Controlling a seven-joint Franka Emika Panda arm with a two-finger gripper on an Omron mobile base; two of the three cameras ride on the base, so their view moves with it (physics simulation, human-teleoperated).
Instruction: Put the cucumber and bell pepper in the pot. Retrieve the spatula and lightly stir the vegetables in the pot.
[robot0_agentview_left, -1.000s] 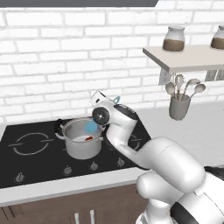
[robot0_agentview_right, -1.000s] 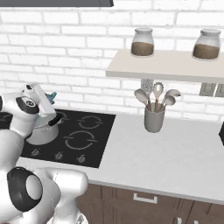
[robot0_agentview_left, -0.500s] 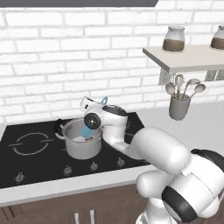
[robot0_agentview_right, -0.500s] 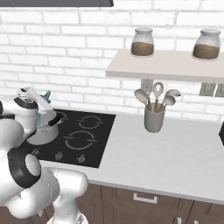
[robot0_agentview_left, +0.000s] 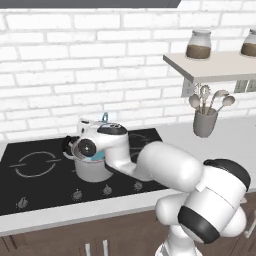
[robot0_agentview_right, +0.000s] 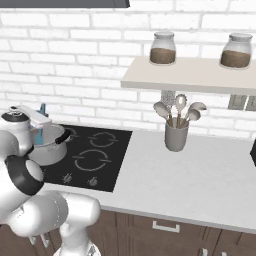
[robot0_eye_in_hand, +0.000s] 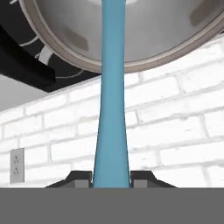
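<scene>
My gripper (robot0_eye_in_hand: 111, 181) is shut on the light blue spatula (robot0_eye_in_hand: 111, 109), which runs from between the fingertips (robot0_eye_in_hand: 78, 179) into the mouth of the steel pot (robot0_eye_in_hand: 153, 26). In the left base view the hand hangs over the pot (robot0_agentview_left: 90, 171) and covers most of it, with the gripper (robot0_agentview_left: 97, 150) low over the rim and the spatula's end (robot0_agentview_left: 104, 118) poking out above the hand. The right base view has the pot (robot0_agentview_right: 49, 149) on the hob's left, the gripper (robot0_agentview_right: 39, 129) above it and the spatula (robot0_agentview_right: 42, 109) rising from it. The cucumber and bell pepper are hidden.
The pot stands on a black hob (robot0_agentview_left: 35, 165) set in a light counter (robot0_agentview_right: 190, 170). To the right, a grey holder of metal spoons (robot0_agentview_right: 176, 137) sits under a wall shelf (robot0_agentview_right: 190, 75) carrying two jars. A white brick wall closes the back.
The hand has swung left and rolled over the pot, carrying the spatula with it. The pot stays in place on the hob.
</scene>
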